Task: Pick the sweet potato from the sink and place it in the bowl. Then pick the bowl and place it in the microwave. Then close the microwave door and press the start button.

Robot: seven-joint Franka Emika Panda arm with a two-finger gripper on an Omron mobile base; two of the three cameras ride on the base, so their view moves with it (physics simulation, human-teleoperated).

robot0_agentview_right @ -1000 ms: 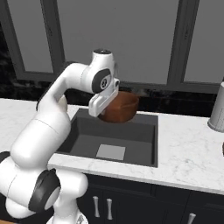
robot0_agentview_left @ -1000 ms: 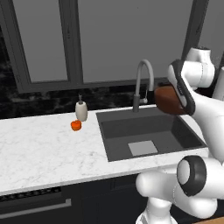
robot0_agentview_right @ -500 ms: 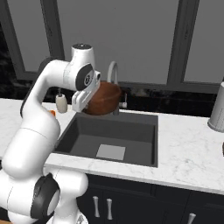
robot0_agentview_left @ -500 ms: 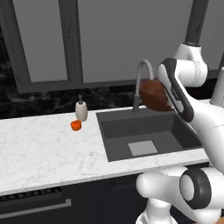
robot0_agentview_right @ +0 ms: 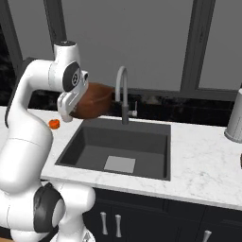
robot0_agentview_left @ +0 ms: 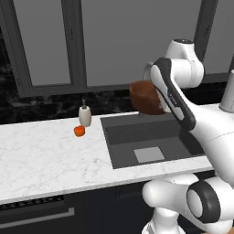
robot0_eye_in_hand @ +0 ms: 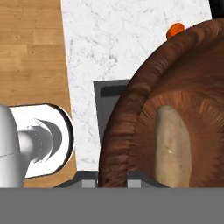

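Bowl [robot0_agentview_left: 145, 97] is up in the air, held by the gripper [robot0_agentview_left: 157, 98], above the back left part of the sink [robot0_agentview_left: 151, 141] in left base view. In right base view the bowl [robot0_agentview_right: 94, 100] sits at about 9 o'clock of the gooseneck faucet [robot0_agentview_right: 122, 92], clear of the sink [robot0_agentview_right: 118, 149] basin below, tipped a bit on its side. Jaws narrowly parted, clamped on the bowl rim; in hand view the rim [robot0_eye_in_hand: 114, 144] runs down to the bottom edge where the fingertips sit. Sweet potato [robot0_eye_in_hand: 171, 146] lies inside the bowl [robot0_eye_in_hand: 192, 87], lengthwise, at roughly 9 o'clock of the bowl's inner floor. Small round orange thing [robot0_agentview_left: 79, 131] rests on the white marble counter [robot0_agentview_left: 41, 157], just at 7 o'clock of the soap dispenser [robot0_agentview_left: 84, 115], well apart from the bowl. Same orange thing [robot0_eye_in_hand: 176, 29] peeks past the bowl edge at 12 o'clock in hand view. Sink basin has a lighter square patch [robot0_agentview_right: 119, 164] on its bottom. Grey canister [robot0_agentview_right: 235, 118] stands on the counter at 3 o'clock of the sink in right base view.
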